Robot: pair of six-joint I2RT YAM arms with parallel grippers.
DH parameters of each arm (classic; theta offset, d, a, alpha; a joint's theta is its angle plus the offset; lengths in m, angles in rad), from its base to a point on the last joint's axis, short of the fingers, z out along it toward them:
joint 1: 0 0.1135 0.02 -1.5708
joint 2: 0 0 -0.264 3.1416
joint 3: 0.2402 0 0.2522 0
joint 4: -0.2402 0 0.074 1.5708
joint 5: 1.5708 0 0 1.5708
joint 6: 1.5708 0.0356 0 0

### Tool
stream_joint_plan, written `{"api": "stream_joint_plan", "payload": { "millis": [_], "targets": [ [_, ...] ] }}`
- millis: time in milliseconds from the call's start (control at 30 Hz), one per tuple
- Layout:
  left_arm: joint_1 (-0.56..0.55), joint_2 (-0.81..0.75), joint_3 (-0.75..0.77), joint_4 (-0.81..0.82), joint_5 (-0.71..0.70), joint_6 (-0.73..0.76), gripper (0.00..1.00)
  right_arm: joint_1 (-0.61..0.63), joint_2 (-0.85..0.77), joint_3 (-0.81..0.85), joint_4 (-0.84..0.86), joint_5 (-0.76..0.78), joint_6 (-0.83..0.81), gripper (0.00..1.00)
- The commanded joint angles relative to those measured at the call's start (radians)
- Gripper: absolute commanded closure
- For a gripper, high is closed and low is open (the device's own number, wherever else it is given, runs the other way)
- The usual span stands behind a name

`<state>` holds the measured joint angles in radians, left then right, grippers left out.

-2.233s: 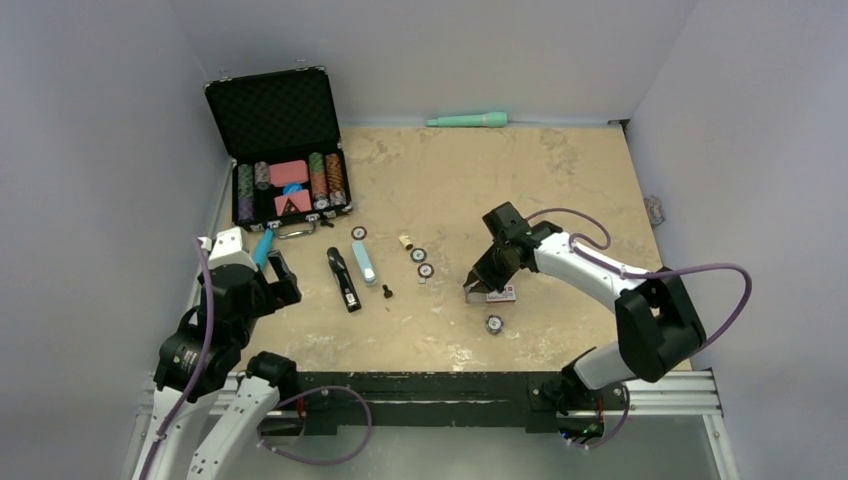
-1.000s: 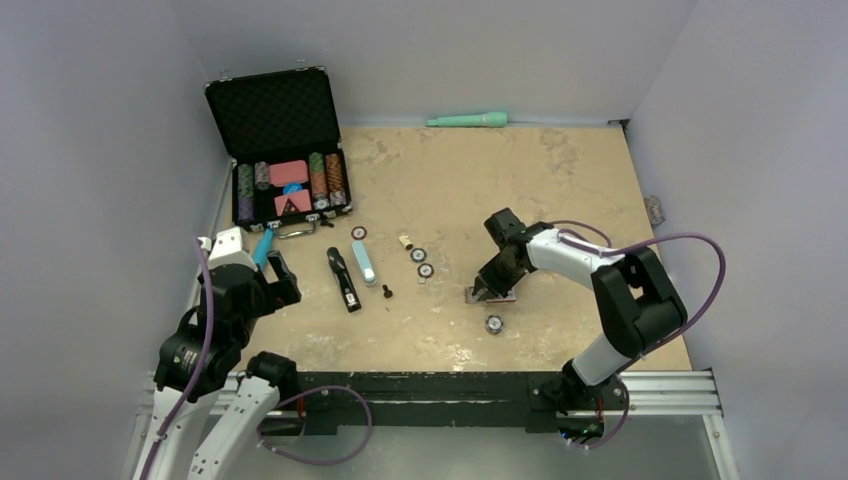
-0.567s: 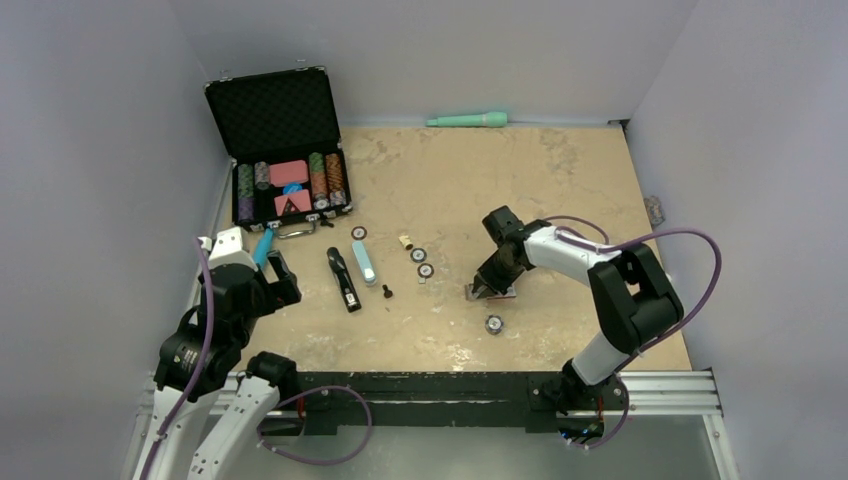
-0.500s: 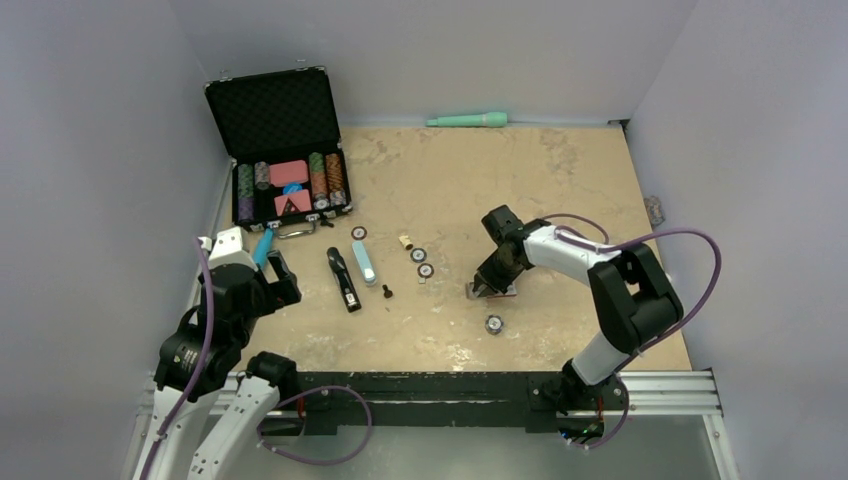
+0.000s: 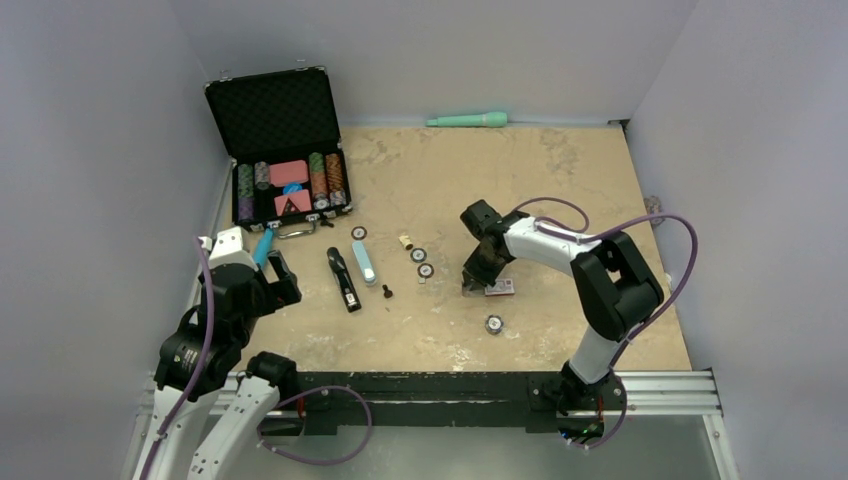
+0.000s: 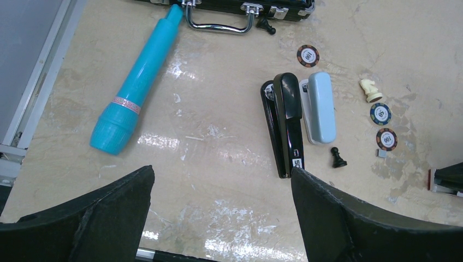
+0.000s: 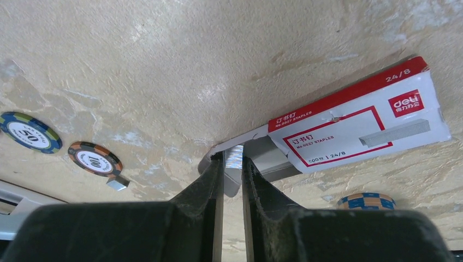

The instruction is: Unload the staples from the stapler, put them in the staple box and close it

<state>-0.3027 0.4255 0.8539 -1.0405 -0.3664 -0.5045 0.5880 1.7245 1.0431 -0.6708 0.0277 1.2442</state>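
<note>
1. We find the right gripper [image 7: 232, 166] almost closed, pinching a staples strip [image 7: 234, 155] at the open end of the staple box [image 7: 355, 117]
2. The left gripper [image 6: 221, 183] is spread wide and holds nothing; the black stapler [image 6: 288, 128] lies ahead of it
3. We judge the strip is being boxed: slide it in level, and part the fingers only once it is seated, lest it tip out

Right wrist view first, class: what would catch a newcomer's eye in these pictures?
The right gripper pinches a silvery strip of staples at the open end of a red-and-white staple box. In the top view, an open black case of poker chips stands far left.
</note>
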Motion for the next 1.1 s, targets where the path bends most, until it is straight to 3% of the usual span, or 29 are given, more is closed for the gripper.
{"api": "stream_joint_plan", "payload": {
  "millis": [0, 400, 1067],
  "targets": [
    [0.007, 0.012, -0.002, 0.025, 0.011, 0.013, 0.02, 0.013, 0.0, 0.034, -0.053, 0.069, -0.021, 1.0],
    [0.006, 0.015, -0.003, 0.025, 0.014, 0.014, 0.02, 0.036, -0.031, 0.067, -0.138, 0.179, -0.17, 1.0],
    [0.006, 0.004, -0.002, 0.022, 0.005, 0.011, 0.02, 0.137, 0.01, 0.094, -0.064, 0.197, -0.296, 1.0]
  ]
}}
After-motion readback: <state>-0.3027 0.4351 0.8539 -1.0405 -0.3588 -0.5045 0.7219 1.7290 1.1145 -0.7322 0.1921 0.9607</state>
